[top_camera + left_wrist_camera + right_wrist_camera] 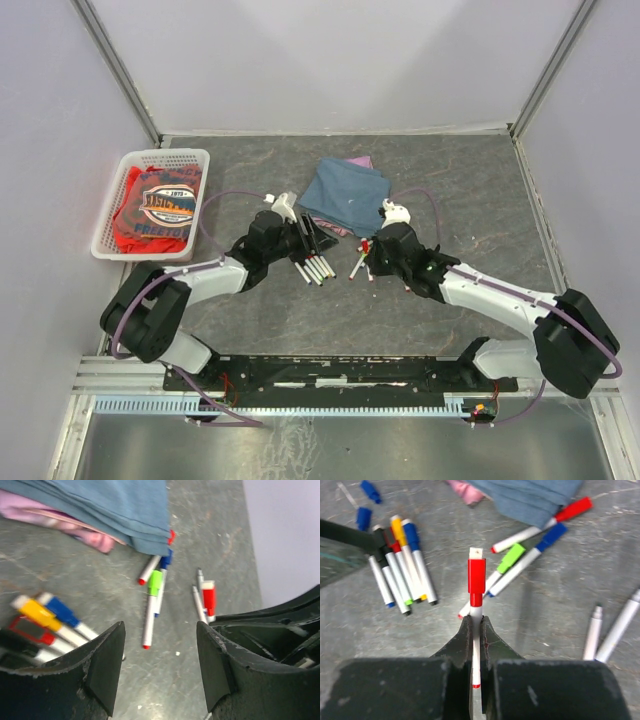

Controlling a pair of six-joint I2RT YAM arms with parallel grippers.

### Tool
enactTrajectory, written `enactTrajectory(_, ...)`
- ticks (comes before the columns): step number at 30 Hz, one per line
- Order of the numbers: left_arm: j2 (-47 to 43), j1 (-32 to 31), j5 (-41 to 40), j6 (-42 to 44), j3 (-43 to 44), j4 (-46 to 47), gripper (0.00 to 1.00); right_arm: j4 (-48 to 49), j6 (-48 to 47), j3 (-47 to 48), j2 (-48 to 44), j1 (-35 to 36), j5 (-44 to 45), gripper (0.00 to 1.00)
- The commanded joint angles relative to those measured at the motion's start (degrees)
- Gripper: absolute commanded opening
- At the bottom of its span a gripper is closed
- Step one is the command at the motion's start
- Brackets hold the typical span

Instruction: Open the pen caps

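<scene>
My right gripper [476,622] is shut on the white barrel of a pen [476,650]. Its red cap [476,580] sticks out past the fingertips, above the table. In the top view this gripper [367,258] is at mid-table. My left gripper [318,240] faces it from the left and stands open with nothing between its fingers [107,655]. A group of capped pens [402,565] lies side by side on the left. A green-capped pen [510,560] and a blue-capped pen [547,540] lie near the cloth. Two loose blue pen caps [364,517] rest at the far left.
A folded blue cloth [345,195] over something pink lies behind the pens, covering part of a red-capped pen [572,509]. Two uncapped pens [594,632] lie to the right. A white basket [106,228] holding a red garment stands at the far left.
</scene>
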Motion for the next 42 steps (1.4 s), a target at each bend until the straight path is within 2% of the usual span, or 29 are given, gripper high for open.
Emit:
enactTrajectory(1, 2.9, -1.2, 9.6, -6.6, 2.2, 10.5, 0.65, 8.1, -1.8, -0.7, 0.0, 1.2, -7.3, 0.01)
enactTrajectory(7, 7.2, -2.8, 12.4, -11.2, 1.9, 16.8, 0.65, 11.5, -1.3, -0.7, 0.8, 2.3, -10.1, 0.01)
enactTrajectory(19, 9.1, -4.4, 10.6, -13.1, 1.9, 18.8, 0.62, 12.9, -1.0, -0.4, 1.6, 3.6, -10.9, 0.01)
enactTrajectory(22, 8.6, -4.4, 9.3, -13.3, 1.6, 18.8, 0.56, 12.9, -1.0, -0.3, 1.8, 3.7, -11.0, 0.01)
enactTrajectory(27, 8.8, -4.3, 9.1, -13.6, 1.6, 19.2, 0.38, 12.9, -1.0, -0.2, 1.8, 3.8, -11.0, 0.01)
enactTrajectory(31, 8.4, -4.4, 8.4, -13.7, 1.3, 19.1, 0.29, 12.5, -1.2, -0.1, 1.6, 3.8, -10.7, 0.01)
enactTrajectory(36, 8.4, -4.4, 8.8, -12.9, 1.5, 19.2, 0.04, 12.3, -1.2, -0.5, 1.0, 3.8, -10.4, 0.02)
enactTrajectory(40, 7.9, -4.4, 9.6, -12.3, 1.3, 20.0, 0.03, 13.2, -0.8, -1.3, 0.4, 3.7, -11.0, 0.26)
enactTrajectory(42, 7.6, -4.3, 10.1, -12.3, 1.4, 20.5, 0.03, 13.9, -0.4, -1.4, 0.7, 3.7, -11.7, 0.29)
